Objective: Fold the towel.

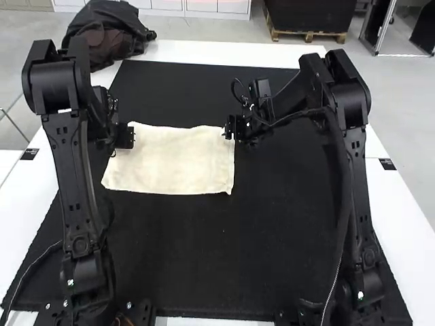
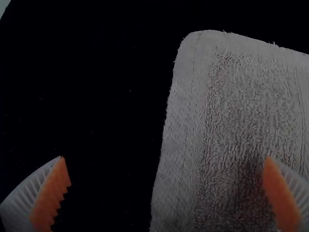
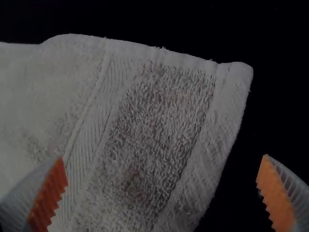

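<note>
While the towel lies spread, long axis left-right: left gripper, parted, spans its left edge near the far corner; right gripper, likewise parted, its right.

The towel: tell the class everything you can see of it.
The towel is cream, with looped, terry-like pile, a flatter ribbed band and hemmed edges. It lies flat as a rough rectangle, wider than deep, on the black mat, left of centre in the high view; its far edge is slightly wavy. Whether it is folded once, I cannot tell. The left gripper and right gripper, both open, are at its far corners, neither gripping it.
</note>
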Controlling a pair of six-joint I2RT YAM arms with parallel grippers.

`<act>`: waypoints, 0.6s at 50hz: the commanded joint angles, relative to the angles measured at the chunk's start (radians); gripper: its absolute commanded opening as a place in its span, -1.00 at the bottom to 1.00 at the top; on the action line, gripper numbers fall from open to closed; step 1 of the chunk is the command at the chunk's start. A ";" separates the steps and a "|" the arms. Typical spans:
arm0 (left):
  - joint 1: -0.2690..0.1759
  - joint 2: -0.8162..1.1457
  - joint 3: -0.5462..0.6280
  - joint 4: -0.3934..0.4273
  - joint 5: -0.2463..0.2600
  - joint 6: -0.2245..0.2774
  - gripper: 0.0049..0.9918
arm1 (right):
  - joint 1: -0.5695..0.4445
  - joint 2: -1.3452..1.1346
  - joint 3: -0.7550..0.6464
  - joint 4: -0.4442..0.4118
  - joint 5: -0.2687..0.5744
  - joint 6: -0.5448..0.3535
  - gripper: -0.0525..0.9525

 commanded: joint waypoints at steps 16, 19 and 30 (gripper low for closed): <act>0.000 0.021 0.031 -0.010 0.001 0.004 0.82 | 0.038 0.035 0.035 -0.016 -0.012 0.002 0.91; 0.000 0.025 0.031 -0.008 0.001 0.004 0.82 | 0.039 0.035 0.035 -0.024 0.005 -0.010 0.91; -0.003 0.040 0.031 0.010 0.001 0.007 0.69 | 0.041 0.038 0.048 -0.064 0.020 -0.044 0.82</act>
